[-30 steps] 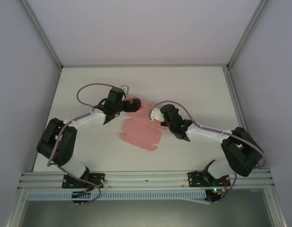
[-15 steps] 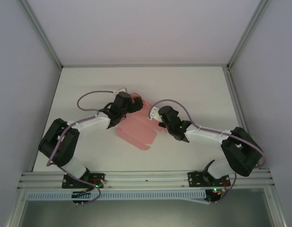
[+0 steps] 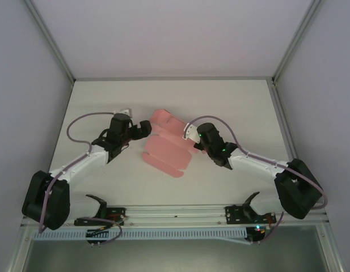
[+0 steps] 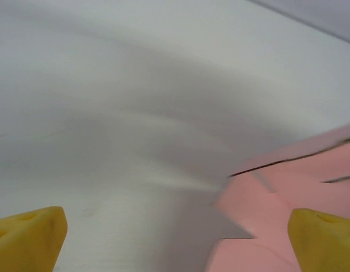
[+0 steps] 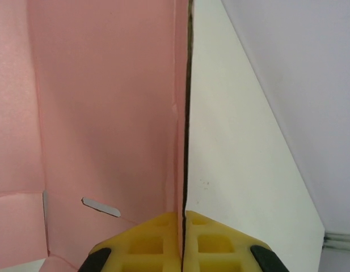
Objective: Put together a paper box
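The paper box (image 3: 166,148) is a flat pink die-cut sheet with flaps and creases, lying mid-table. My right gripper (image 3: 192,141) is shut on the sheet's right edge. In the right wrist view the yellow fingers (image 5: 157,241) pinch a thin upright panel of the sheet (image 5: 106,113). My left gripper (image 3: 145,128) stands open just left of the sheet's far flap, apart from it. In the left wrist view its yellow fingertips (image 4: 27,235) spread wide, with the pink sheet (image 4: 288,192) at lower right and bare table between them.
The white table (image 3: 231,102) is walled by grey panels on the left, right and back. An aluminium rail (image 3: 175,212) runs along the near edge by the arm bases. Cables loop over both arms.
My left gripper has drawn back to the left from the sheet's far flap, still open. The sheet shifted slightly. The right gripper keeps its hold on the right edge.
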You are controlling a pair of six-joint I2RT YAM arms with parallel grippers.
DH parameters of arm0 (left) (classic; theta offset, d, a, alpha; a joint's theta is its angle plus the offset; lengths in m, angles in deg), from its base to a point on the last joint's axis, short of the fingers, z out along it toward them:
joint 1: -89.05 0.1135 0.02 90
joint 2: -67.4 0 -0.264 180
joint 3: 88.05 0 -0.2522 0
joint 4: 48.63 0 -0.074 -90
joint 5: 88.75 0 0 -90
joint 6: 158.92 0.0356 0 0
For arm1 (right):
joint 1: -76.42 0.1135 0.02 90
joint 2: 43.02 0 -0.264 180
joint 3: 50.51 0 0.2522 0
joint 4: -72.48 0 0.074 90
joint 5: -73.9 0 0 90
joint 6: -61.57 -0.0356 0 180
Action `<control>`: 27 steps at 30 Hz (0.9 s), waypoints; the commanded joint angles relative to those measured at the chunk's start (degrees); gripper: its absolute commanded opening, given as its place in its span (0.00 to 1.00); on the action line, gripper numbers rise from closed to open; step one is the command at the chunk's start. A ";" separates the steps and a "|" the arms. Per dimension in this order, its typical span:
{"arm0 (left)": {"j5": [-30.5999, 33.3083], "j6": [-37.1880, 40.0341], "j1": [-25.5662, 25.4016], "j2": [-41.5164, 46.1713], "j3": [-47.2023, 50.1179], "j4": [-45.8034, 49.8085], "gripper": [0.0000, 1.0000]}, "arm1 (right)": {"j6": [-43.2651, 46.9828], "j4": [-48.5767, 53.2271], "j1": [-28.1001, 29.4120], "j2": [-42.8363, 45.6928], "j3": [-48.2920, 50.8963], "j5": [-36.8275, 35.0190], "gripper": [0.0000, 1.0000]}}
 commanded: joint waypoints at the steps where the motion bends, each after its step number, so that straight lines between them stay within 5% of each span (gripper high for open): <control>1: -4.10 2.48 4.43 -1.02 2.99 2.96 1.00 | -1.98 -0.13 -0.74 2.28 0.08 4.91 0.00; 14: -13.69 0.56 7.18 -12.84 2.83 -19.47 1.00 | -3.60 -0.41 -1.69 3.29 0.55 7.06 0.00; 23: -26.79 1.63 7.22 -13.91 10.17 -38.54 1.00 | -5.54 0.22 -2.71 5.69 1.72 7.78 0.00; 27: -33.16 1.98 7.10 -16.06 9.10 -41.00 0.85 | -6.08 0.73 -2.82 5.76 2.23 8.03 0.00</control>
